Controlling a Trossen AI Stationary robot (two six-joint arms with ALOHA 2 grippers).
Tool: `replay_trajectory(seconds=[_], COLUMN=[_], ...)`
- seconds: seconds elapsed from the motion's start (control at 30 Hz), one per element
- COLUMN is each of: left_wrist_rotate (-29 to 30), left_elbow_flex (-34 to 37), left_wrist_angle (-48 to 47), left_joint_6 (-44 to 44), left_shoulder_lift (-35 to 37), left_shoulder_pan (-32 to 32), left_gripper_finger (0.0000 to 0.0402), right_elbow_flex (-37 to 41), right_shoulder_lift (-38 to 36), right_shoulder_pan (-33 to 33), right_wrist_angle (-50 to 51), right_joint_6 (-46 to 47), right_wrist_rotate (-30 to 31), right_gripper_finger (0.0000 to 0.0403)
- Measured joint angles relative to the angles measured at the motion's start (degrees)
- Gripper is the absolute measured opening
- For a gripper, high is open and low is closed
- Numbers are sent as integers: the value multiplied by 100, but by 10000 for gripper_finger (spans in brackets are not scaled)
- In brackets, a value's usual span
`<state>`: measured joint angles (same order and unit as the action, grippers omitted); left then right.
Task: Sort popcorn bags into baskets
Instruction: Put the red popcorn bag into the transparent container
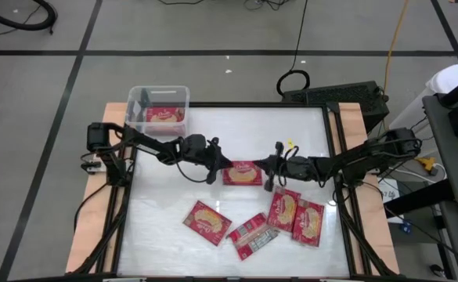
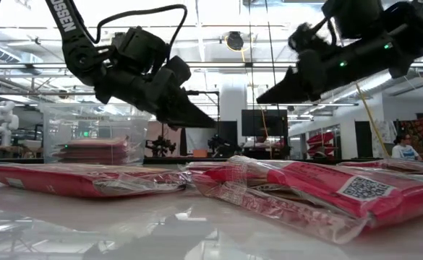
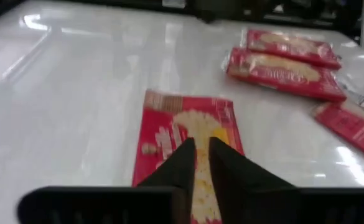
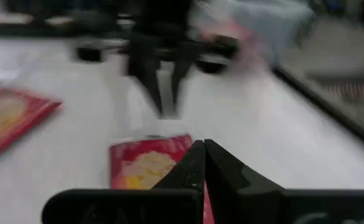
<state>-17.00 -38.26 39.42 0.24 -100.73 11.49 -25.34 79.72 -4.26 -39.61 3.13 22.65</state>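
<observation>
A red popcorn bag (image 1: 243, 173) lies flat on the white table between my two grippers, picture face up; it also shows in the left wrist view (image 3: 169, 124) and the right wrist view (image 4: 138, 165). My left gripper (image 1: 213, 169) hovers over its left end, fingers a narrow gap apart (image 3: 201, 152). My right gripper (image 1: 269, 174) hovers over its right end, shut (image 4: 204, 149). In the low view both grippers (image 2: 210, 124) (image 2: 260, 101) are clear above the table. The clear basket (image 1: 158, 110) stands at the far left corner with a red bag (image 1: 164, 115) inside.
Several more red bags lie near the front: one (image 1: 207, 222), one print side up (image 1: 254, 235), and two side by side (image 1: 283, 210) (image 1: 308, 222). Free table lies between the basket and my left gripper. A person sits in the room behind (image 2: 405, 148).
</observation>
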Motion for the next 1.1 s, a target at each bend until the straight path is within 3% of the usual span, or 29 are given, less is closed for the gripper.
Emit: replay_trajectory(seconds=[0.2,0.37,0.57,0.73,0.9,1.1], left_wrist_rotate=[81,541,898,1065,1067,1153], left_elbow_flex=[0,2,2,2,2,4], left_wrist_angle=[-740,-976,-849,-840,-840,-833], left_joint_6=[-206,-218,-219,-226,-226,-206], left_shoulder_lift=[0,0,0,0,0,0], left_shoulder_pan=[-11,-147,-265,-293,-293,-293], left_gripper_finger=[22,22,21,21,21,21], right_elbow_flex=[-446,-503,-506,-506,-514,-516], right_shoulder_lift=[0,3,560,1397,1956,2007], right_shoulder_pan=[649,1356,1787,1731,1732,1649], right_wrist_angle=[1824,2250,1839,1014,668,486], right_joint_6=[1041,1327,1344,979,805,489], right_wrist_rotate=[-600,-1515,-2484,-2477,-2421,-2430], right_gripper_finger=[21,73,151,184,170,57])
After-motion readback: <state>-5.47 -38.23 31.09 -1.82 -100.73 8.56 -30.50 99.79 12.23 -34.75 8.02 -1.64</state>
